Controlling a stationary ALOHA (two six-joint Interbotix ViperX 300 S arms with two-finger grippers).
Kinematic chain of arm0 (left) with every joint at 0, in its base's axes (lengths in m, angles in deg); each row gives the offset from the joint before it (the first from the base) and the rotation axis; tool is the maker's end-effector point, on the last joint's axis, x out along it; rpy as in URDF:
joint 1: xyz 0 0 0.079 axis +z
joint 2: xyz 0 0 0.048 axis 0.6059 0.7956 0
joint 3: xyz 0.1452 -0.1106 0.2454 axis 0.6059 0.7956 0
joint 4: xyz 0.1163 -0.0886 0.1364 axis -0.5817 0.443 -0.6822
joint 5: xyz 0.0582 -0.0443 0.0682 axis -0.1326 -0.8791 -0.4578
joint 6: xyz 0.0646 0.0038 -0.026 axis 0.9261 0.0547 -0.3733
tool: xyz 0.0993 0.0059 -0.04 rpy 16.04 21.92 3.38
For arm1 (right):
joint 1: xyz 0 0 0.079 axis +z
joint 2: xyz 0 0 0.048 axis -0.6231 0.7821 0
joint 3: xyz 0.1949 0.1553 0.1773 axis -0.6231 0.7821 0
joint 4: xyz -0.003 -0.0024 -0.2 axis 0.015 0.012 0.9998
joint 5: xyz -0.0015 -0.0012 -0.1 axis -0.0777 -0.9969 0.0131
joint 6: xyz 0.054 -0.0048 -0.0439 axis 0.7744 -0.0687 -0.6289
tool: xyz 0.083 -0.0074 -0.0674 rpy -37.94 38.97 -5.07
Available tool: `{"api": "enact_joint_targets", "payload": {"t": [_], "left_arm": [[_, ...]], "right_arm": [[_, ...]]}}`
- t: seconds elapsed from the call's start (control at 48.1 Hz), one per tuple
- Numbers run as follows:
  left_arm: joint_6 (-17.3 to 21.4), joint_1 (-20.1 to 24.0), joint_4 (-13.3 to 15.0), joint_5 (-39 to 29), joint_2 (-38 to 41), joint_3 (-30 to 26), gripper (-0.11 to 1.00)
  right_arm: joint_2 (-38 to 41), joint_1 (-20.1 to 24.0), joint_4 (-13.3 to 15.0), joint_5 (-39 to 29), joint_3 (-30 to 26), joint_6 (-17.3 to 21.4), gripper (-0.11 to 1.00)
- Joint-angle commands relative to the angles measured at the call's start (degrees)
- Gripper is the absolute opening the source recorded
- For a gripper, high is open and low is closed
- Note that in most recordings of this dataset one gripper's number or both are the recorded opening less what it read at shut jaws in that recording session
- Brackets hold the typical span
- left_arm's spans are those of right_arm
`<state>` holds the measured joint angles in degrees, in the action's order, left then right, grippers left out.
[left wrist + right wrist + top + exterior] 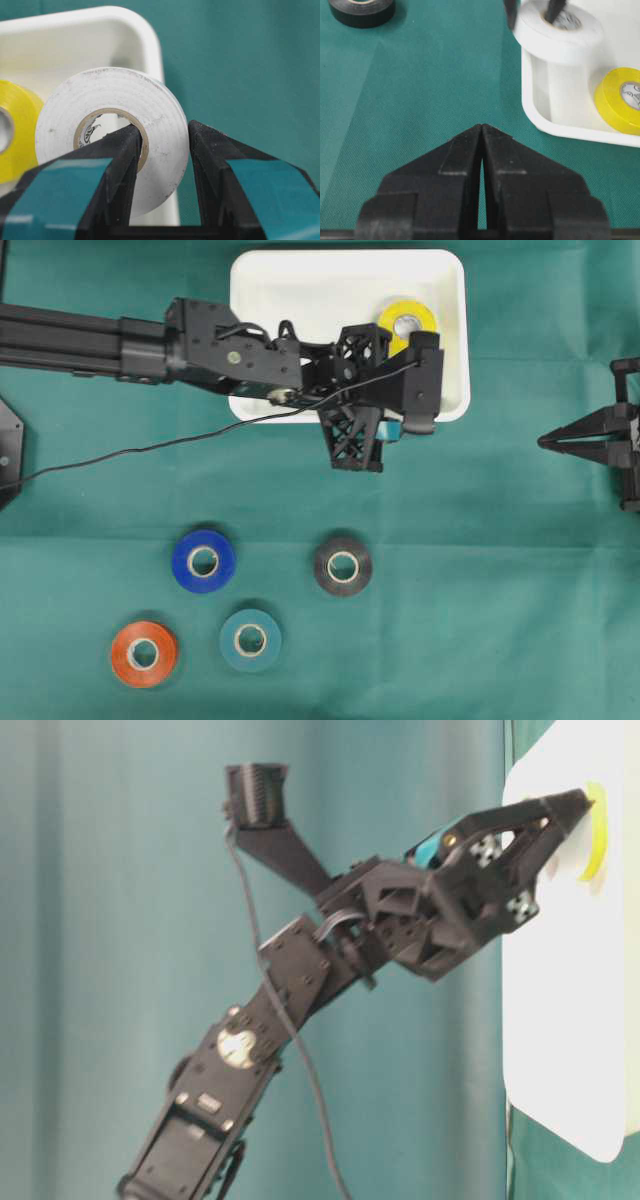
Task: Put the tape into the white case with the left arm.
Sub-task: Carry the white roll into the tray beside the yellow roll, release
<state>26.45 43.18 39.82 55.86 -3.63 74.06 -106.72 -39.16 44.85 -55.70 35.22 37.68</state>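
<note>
Left arm: we see the black jointed left arm (150, 345) reach from the left edge across to the shallow white rectangular plastic case (300, 290), so its load can go down inside the rim.
Left gripper: the lattice-frame left gripper (162, 145) with teal strips is clamped on the white tape roll (112, 132), one finger through the core and one outside the wall.
Tape: we judge the white roll hangs over the case's near corner, beside the yellow tape roll (405, 320) already lying inside.
Waiting rolls: blue (203, 560), orange (144, 653), teal (250, 639) and black (343, 565) rolls lie flat, well apart from the case.
Right gripper: the all-black right gripper (482, 132) rests aside, tips together.
Surface: a green cloth tabletop (480, 590); the room beyond is not visible.
</note>
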Motion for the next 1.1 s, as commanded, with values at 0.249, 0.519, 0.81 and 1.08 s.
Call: {"api": "enact_joint_targets", "payload": {"t": [0.249, 0.519, 0.81, 1.08], "left_arm": [[0.4, 2.1, 0.0, 1.4, 1.6, -4.6, 0.29], [0.3, 2.4, 0.0, 1.8, 1.8, -4.7, 0.29], [0.2, 2.1, 0.0, 1.8, 1.8, -4.4, 0.42], [0.3, 1.9, 0.0, 1.8, 1.6, -4.4, 0.9]], "right_arm": [[0.4, 0.0, 0.0, 0.6, -0.6, 0.1, -0.09], [0.4, 0.0, 0.1, 0.6, -0.6, 0.0, -0.09], [0.4, 0.0, 0.0, 0.5, -0.6, 0.1, -0.09], [0.4, 0.0, 0.0, 0.6, -0.6, 0.1, -0.09]]}}
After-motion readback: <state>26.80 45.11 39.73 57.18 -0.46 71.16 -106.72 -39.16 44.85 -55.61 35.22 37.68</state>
